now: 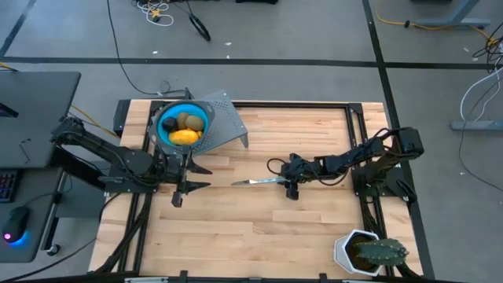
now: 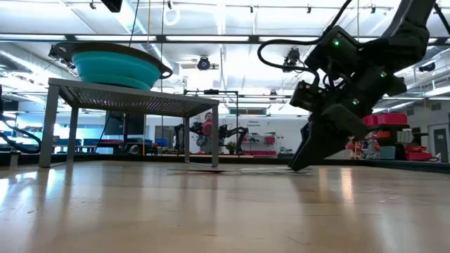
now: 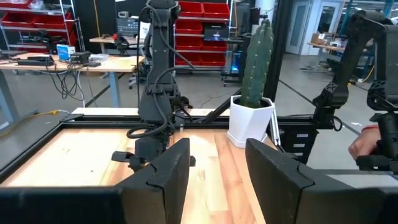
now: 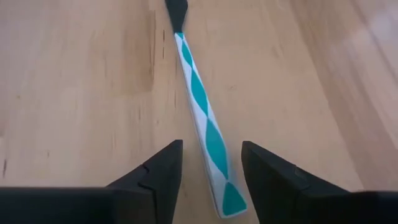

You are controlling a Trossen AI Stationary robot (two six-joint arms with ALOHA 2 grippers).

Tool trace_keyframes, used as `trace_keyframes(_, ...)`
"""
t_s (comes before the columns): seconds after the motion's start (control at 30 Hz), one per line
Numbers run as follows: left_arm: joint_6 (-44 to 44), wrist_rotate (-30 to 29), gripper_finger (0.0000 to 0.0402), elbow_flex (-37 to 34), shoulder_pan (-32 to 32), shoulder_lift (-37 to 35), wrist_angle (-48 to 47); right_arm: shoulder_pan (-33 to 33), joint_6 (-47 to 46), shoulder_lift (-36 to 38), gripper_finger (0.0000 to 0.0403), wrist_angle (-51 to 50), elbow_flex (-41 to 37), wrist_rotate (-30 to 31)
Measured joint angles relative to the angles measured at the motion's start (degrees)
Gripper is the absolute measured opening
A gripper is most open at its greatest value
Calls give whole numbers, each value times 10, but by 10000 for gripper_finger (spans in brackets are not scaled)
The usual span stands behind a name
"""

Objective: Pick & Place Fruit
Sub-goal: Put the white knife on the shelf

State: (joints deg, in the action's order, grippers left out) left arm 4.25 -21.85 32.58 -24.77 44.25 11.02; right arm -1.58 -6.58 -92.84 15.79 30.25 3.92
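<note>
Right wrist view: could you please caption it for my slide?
Right end effector open, low over the wooden table, straddling a teal-and-white patterned stick.

Both arms were pretty much all black, chunky jointed segments with loops of black cable hanging off them. The right arm had a boxy shoulder block and a cable loop curling near its wrist, and in the low view a few small green lights glowed on its housings. The left arm looked the same build, dark links with thin wiring along the sides. The left gripper had wide, flat matte-black fingers with angled edges. The right gripper had matching dark wedge-shaped fingers.
</note>
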Motion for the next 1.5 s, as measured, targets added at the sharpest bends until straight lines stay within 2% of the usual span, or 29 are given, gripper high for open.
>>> trace_keyframes(0.23,0,0,165,0,0,0,0,-13,-24,0,172,8,-1,-29)
trace_keyframes(0.4,0,0,165,0,0,0,0,-33,-35,0,172,9,-1,-26)
trace_keyframes(0.53,0,0,165,0,0,0,0,-40,-42,0,172,13,-1,14)
trace_keyframes(0.67,1,0,165,0,0,0,0,-40,-94,0,172,27,-1,63)
trace_keyframes(0.77,1,0,165,0,0,0,0,-48,-156,0,172,58,-1,67)
trace_keyframes(0.83,1,0,165,0,0,0,0,-67,-164,0,172,76,-1,67)
trace_keyframes(0.9,1,0,165,0,0,0,0,-88,-160,0,172,86,-1,80)
trace_keyframes(1.1,1,0,165,0,0,0,0,-124,-115,0,172,68,-1,176)
trace_keyframes(1.23,7,0,165,0,0,0,0,-103,-106,-13,172,76,-1,168)
trace_keyframes(1.5,9,0,165,0,0,0,0,-92,-77,-66,172,168,-1,139)
